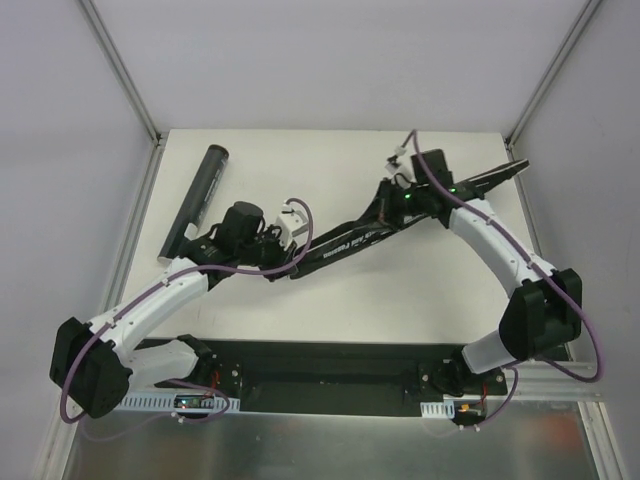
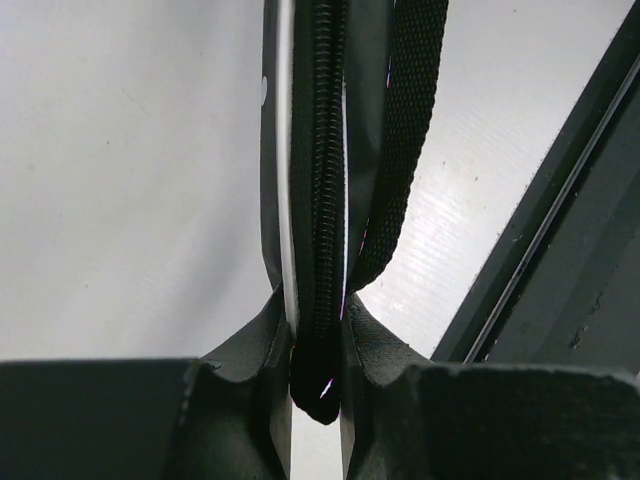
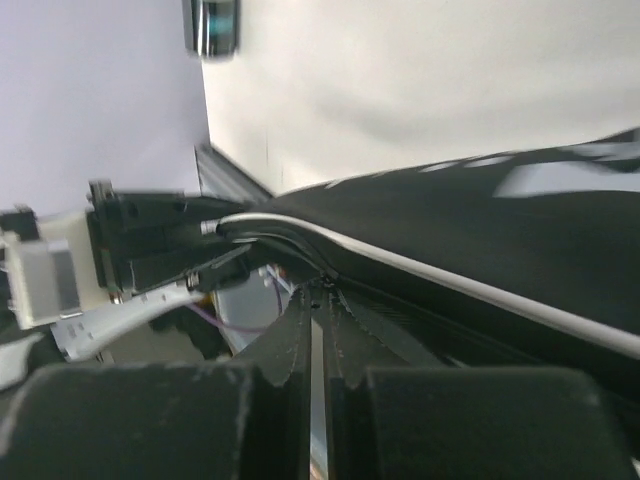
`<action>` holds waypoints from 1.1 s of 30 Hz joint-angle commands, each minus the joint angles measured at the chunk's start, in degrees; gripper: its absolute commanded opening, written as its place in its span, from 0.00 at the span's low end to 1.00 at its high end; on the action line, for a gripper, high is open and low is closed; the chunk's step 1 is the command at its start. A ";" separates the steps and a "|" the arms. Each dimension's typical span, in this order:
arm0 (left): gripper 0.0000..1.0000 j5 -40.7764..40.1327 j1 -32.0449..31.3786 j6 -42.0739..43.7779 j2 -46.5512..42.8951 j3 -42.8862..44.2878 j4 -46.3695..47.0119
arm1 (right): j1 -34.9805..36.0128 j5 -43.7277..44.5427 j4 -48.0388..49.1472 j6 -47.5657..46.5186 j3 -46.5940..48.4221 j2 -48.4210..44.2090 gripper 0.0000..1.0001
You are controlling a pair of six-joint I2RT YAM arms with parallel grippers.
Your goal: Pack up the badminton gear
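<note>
left fingers (image 2: 230,410) pinching bag (image 2: 322,150) zipper edge, lettering blurred, tube (image 3: 213,25) cut off

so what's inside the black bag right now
Nothing visible inside: the black bag shows only outer fabric and zipper, covering any contents. The black tube lies outside it, on the table.

The top view looks steeply down from above the near edge, far enough back to hold the whole surface (image 1: 330,160). The 2 wrist views press close against the black bag (image 1: 345,240), which all 3 share.
</note>
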 commanded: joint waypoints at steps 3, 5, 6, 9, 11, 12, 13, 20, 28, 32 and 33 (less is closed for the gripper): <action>0.00 -4.35 -3.30 -3.71 3.20 5.83 6.41 | 16.60 0.63 12.57 12.02 -3.15 -1.43 0.00; 0.00 -4.35 -3.39 -4.41 3.81 6.27 8.52 | 20.22 1.41 16.19 15.02 -4.21 0.14 0.00; 0.00 -4.35 -3.48 -4.68 4.07 7.06 8.70 | 22.76 1.42 17.33 15.81 -4.30 0.50 0.01; 0.00 -3.56 -3.66 -5.73 4.52 7.94 9.14 | 21.84 1.95 18.13 16.08 -3.25 0.86 0.00; 0.00 -3.73 -3.66 -7.48 3.38 7.42 10.02 | 20.07 1.95 18.57 16.43 -2.99 0.25 0.00; 0.00 -4.26 -3.57 -8.10 2.77 6.20 10.28 | 18.50 1.60 18.66 16.61 -2.73 -0.11 0.00; 0.03 -5.22 -3.66 -8.81 1.98 5.32 10.63 | 17.96 1.07 18.75 16.78 -2.46 -0.28 0.01; 0.37 -8.30 -3.66 -13.99 -5.40 -4.08 16.43 | 17.25 -1.13 20.68 20.30 -1.14 -1.16 0.01; 0.31 -7.34 -3.57 -14.26 -5.41 -6.29 19.50 | 16.90 -1.65 20.33 21.62 -1.23 -2.75 0.00; 0.00 -4.27 -3.48 -14.09 -4.98 -6.38 19.87 | 16.46 -1.74 19.89 21.35 -0.97 -2.66 0.00; 0.00 -3.04 -3.57 -14.09 -4.89 -6.03 19.87 | 16.46 -1.57 18.93 21.18 -0.62 -2.31 0.00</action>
